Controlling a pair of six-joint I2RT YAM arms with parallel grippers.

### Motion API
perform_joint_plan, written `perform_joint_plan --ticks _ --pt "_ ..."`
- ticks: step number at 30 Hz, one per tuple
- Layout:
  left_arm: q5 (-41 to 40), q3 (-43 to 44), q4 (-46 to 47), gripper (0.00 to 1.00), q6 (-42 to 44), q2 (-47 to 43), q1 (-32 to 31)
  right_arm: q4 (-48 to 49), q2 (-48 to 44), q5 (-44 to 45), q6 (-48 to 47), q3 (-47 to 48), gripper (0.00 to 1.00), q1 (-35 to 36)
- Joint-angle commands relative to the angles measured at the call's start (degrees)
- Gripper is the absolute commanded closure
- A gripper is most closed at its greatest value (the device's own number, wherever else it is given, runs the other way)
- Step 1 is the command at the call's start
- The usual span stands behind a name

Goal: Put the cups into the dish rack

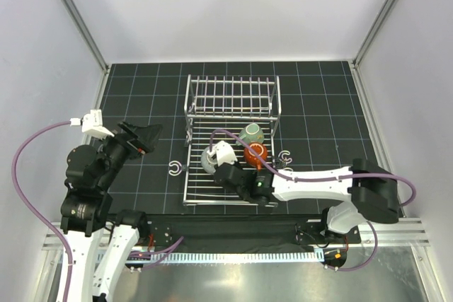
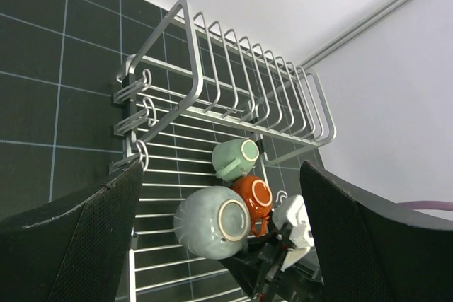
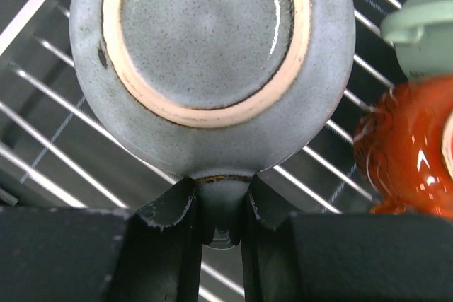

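So far 3 cups are in the dish rack [image 1: 230, 95], on its flat rods: mint-green mug [image 1: 250, 133], orange-brown mug [image 1: 255, 152] & pale grey-green mug [image 3: 212, 54]. The last is bottom-up w/ right fingers [image 3: 166, 210] clamped on its handle, prob. not yet let go. Left fingers [image 2: 78, 238] are apart, holding nothing, over the desk [image 1: 141, 90] well left of the rack. No other cups in view; any more are yet to load.

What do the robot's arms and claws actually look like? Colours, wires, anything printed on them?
The left arm and right arm mix white shells with bulky black joints. A purple cable loops along each. The left gripper and right gripper have matte black fingers, finely dotted on the left one. No printed markings are readable; a small green light glows on the right arm.
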Motion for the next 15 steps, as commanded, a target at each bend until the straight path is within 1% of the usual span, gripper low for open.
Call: perform_joint_plan --ticks 1,6,15 --pt "-0.76 -0.18 0.71 0.11 1.02 -1.01 -0.01 8.85 2.25 4.36 -2.63 7.1 0.96 -0.87" --pt "-0.59 -0.53 0.1 0.11 1.81 -0.84 0.0 8.94 6.2 3.66 -3.34 10.53 0.96 -1.31" --pt "-0.94 -0.79 -0.26 0.11 2.78 -0.84 0.0 9.73 8.67 0.14 -2.63 11.76 0.96 -4.91"
